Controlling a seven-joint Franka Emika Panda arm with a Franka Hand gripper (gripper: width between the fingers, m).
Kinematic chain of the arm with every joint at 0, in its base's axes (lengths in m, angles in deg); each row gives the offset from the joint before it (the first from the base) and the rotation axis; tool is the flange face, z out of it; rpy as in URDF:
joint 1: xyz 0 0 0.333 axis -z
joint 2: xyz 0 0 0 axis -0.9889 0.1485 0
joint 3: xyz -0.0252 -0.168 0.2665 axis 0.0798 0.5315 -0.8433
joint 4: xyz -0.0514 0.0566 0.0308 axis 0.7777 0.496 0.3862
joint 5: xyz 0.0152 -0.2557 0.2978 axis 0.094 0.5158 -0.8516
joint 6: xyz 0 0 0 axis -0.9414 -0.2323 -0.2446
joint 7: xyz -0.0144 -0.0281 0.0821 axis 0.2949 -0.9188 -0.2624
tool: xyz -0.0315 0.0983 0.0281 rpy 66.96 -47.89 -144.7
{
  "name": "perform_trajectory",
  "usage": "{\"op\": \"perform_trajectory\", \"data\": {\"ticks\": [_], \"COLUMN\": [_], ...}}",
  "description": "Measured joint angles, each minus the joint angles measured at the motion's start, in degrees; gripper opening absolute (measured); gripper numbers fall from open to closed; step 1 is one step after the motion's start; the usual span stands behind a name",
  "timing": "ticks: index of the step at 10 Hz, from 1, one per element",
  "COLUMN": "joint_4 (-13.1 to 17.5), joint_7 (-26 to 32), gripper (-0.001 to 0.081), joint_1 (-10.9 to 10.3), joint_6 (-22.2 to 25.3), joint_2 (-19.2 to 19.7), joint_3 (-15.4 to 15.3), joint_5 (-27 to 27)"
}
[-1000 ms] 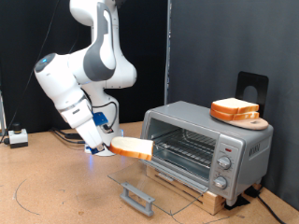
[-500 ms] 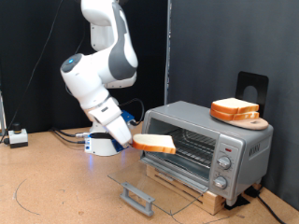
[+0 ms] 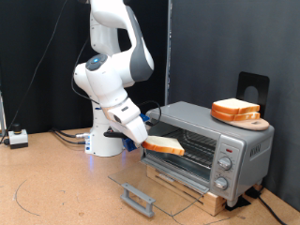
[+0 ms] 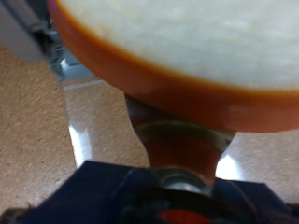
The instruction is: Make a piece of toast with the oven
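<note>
The silver toaster oven stands at the exterior view's right with its glass door folded down flat and the wire rack showing inside. My gripper is shut on the piece of toast, a flat slice with a golden-brown crust, and holds it level at the oven's mouth, just above the open door. In the wrist view the toast fills the frame, pale face and orange-brown crust, with the glass door below it.
A stack of like bread slices lies on a wooden board on top of the oven. The oven rests on a wooden base. Knobs run down its right panel. A white box and cables lie at the left.
My arm has swung toward the exterior view's right, carrying the toast from left of the open door to the oven's mouth.
</note>
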Motion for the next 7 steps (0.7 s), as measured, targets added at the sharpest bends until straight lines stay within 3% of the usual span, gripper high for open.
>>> {"op": "perform_trajectory", "data": {"ticks": [7], "joint_4": [-0.2], "joint_7": [0.3], "gripper": [0.046], "joint_1": [3.5], "joint_6": [-0.6], "joint_2": [-0.3], "joint_3": [0.5], "joint_5": [5.2]}}
